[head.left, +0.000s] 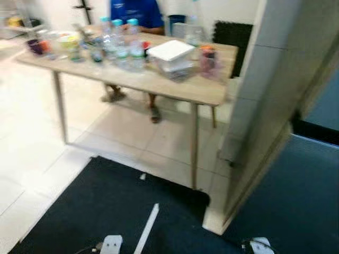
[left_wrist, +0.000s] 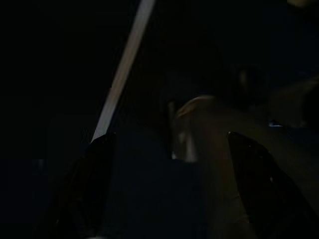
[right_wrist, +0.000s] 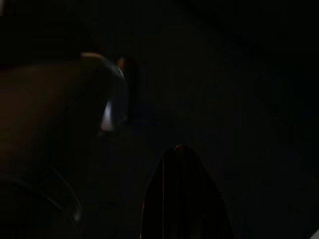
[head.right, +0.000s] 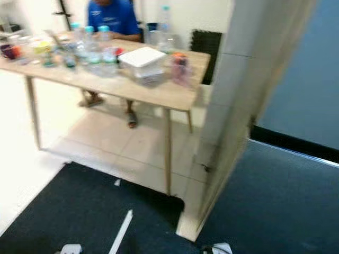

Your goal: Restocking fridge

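Observation:
A light wooden table stands ahead to the left, blurred. On it are several clear bottles with blue caps, a clear box with a white lid, a pinkish container and small bowls at the far left end. Both arms are moving, far from the table. In the dark left wrist view my left gripper is open, its two fingers spread wide over the dark floor. The right wrist view is almost black, and my right gripper is only dimly made out.
A person in a blue shirt sits behind the table. A pale tiled pillar rises at the right, with a dark blue surface beyond it. A black mat with a white strip lies at my feet.

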`<state>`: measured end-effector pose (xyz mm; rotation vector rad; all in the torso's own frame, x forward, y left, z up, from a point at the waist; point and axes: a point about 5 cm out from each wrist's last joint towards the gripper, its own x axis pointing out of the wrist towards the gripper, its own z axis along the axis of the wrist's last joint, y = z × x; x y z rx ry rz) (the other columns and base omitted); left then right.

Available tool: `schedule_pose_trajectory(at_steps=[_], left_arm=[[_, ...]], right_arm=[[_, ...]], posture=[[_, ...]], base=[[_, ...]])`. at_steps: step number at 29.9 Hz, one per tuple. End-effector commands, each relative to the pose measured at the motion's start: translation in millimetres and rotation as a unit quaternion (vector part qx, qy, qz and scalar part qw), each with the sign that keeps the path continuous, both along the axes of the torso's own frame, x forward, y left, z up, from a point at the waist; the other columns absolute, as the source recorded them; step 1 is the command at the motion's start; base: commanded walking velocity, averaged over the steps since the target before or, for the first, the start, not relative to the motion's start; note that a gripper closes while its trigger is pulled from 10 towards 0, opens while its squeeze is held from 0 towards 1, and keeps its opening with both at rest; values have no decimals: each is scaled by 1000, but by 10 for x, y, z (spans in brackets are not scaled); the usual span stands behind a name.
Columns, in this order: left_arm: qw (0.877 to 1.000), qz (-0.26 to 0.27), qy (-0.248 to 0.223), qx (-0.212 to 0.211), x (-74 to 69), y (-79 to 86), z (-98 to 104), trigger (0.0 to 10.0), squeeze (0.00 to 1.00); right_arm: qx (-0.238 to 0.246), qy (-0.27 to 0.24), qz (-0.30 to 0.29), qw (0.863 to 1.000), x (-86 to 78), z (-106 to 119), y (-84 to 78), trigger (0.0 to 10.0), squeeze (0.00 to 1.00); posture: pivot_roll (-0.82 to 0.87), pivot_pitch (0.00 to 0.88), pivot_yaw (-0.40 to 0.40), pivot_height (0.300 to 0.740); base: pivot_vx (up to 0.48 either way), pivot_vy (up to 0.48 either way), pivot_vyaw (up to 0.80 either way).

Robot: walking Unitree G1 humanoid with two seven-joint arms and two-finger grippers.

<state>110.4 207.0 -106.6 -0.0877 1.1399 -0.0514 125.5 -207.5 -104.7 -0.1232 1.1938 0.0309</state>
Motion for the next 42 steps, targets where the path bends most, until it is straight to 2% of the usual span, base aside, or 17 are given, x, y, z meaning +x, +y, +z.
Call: schedule_pose_trajectory(at_steps=[1, 8, 20, 35, 42], left_arm=[[1000, -1, 7, 3, -34, 20, -7, 10000, 0], [1000, -6, 13, -3, -80, -63, -33, 10000, 0], [1000, -5, 7, -3, -25, -69, -20, 10000, 0], [1000, -2, 7, -5, -51, -35, -19, 10000, 0], [1000, 3, 2, -7, -26, -55, -16, 10000, 0]], right_arm=[[8, 9, 5, 1000, -38, -23, 64, 10000, 0], [8, 11, 5, 1000, -42, -25, 69, 10000, 0], [9, 13, 10, 1000, -44, -25, 70, 10000, 0], [7, 12, 12, 1000, -38, -21, 54, 10000, 0], [-4, 10, 13, 1000, -33, -15, 23, 10000, 0]], posture=[[-37, 17, -23, 740], [-38, 18, -23, 740], [-35, 14, -25, 740], [-27, 16, -27, 740], [-30, 7, -31, 740]], base=[[0, 0, 800], [0, 0, 800], [0, 0, 800], [0, 0, 782], [0, 0, 0]])
